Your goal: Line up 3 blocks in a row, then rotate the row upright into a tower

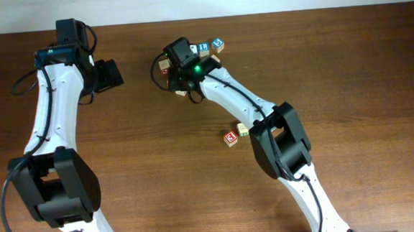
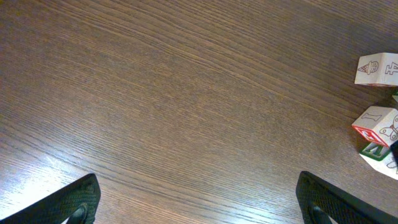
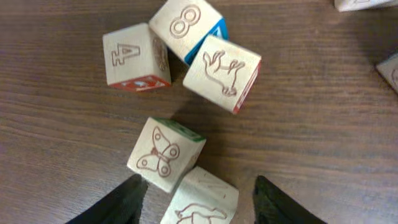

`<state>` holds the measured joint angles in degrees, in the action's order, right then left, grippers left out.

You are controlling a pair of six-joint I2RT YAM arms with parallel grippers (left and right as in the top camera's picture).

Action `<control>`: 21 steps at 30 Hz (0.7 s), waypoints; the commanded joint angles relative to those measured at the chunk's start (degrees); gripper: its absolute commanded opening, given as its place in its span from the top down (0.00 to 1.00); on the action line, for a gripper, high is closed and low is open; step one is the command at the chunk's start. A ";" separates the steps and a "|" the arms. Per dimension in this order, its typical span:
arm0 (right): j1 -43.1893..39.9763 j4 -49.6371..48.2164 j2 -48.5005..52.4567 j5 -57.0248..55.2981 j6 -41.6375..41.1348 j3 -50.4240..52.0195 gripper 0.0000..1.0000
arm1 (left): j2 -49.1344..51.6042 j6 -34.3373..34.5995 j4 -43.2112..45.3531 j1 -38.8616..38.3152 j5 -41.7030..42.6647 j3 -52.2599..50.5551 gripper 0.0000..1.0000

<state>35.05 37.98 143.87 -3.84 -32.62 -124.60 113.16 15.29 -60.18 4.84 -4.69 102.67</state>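
Note:
In the overhead view a red-letter block (image 1: 230,137) and a pale block with greenish marks (image 1: 243,129) lie side by side mid-table, beside the right arm. My right gripper (image 1: 174,80) hovers over a cluster of cubes at the back. In the right wrist view it (image 3: 200,202) is open, and a tan cube with an animal outline (image 3: 202,199) stands between its fingers (image 3: 121,202) with a gap on each side. A butterfly cube (image 3: 165,152) with a green side touches that cube. My left gripper (image 2: 202,202) is wide open over bare wood.
Ahead of the right gripper lie a "4" cube (image 3: 134,56), an "8" cube with a blue side (image 3: 186,25) and a rabbit cube (image 3: 222,71). Two blue-faced cubes (image 1: 204,48) (image 1: 218,43) sit at the back. The left wrist view catches cubes (image 2: 376,68) at its right edge.

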 commanded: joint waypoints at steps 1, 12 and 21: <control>1.03 0.79 0.98 -5.77 -1.57 0.42 0.46 | 0.35 0.74 0.13 -0.17 0.35 1.09 0.01; 1.03 3.56 1.99 -5.07 -2.36 1.70 0.56 | 0.35 0.74 0.07 -0.17 0.35 1.09 0.01; 0.85 15.52 -1.14 0.79 0.90 -0.90 0.59 | 0.35 0.74 0.04 -0.17 0.37 1.09 0.01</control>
<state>35.94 49.50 144.64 -5.50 -32.73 -124.03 113.16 15.29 -60.20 4.84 -4.67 102.67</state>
